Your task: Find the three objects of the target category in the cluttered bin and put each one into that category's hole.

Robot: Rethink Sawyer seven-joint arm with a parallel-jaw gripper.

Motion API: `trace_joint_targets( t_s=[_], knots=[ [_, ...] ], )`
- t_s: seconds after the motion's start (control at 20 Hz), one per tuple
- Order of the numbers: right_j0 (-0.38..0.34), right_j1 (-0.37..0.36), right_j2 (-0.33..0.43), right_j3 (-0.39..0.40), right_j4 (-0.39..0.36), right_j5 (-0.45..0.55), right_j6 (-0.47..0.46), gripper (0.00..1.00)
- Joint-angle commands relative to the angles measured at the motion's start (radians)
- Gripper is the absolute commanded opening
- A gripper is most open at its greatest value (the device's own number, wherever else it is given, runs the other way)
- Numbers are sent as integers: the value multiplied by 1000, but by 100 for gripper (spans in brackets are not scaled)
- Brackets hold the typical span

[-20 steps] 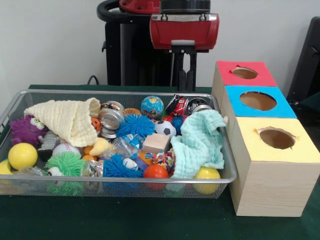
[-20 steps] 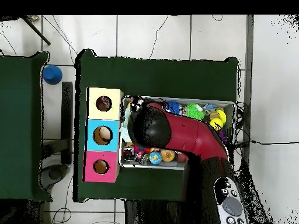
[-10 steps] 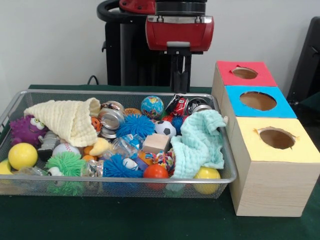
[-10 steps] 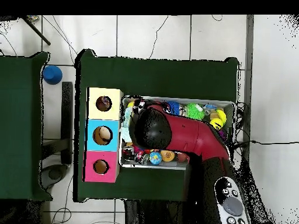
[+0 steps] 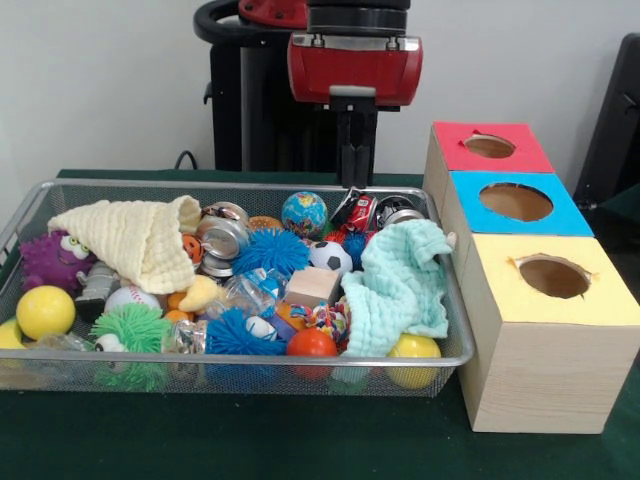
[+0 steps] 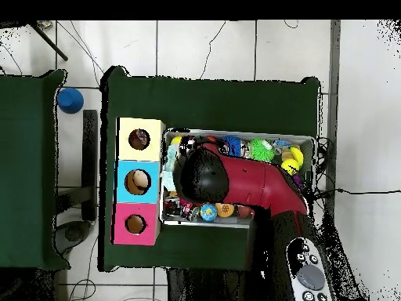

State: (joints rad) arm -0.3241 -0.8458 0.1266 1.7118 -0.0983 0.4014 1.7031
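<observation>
The gripper hangs from the red arm above the far edge of the wire bin, at about 1 o'clock from the bin's middle in the front view. From here its end reads as one dark column, so I cannot tell whether it is apart or together; nothing shows in its hold. Directly under it lie a crushed red drink can and a metal can, touching each other, with a globe ball just beside them at 9 o'clock and a mint cloth draped at 6 o'clock. Which category is wanted is not shown, so the target things may be any of these, or may be buried. The three holes wait at 3 o'clock of the bin: red box, blue box and yellow box. The step in hand looks like choosing and descending. To do it well, come straight down over a single item, centre on it so neighbours are not pinched, and keep clear of the cloth's folds and the bin's rim.
</observation>
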Motion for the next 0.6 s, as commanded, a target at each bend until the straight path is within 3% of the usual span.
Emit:
trace_joint_targets(
  t_s=[0.05,0.4,0.6],
  knots=[
    [-23,27,78,22,-68,58,-35,0],
    [-30,32,89,42,-73,43,-16,0],
    [-65,20,122,95,-89,16,-42,0]
  ],
)
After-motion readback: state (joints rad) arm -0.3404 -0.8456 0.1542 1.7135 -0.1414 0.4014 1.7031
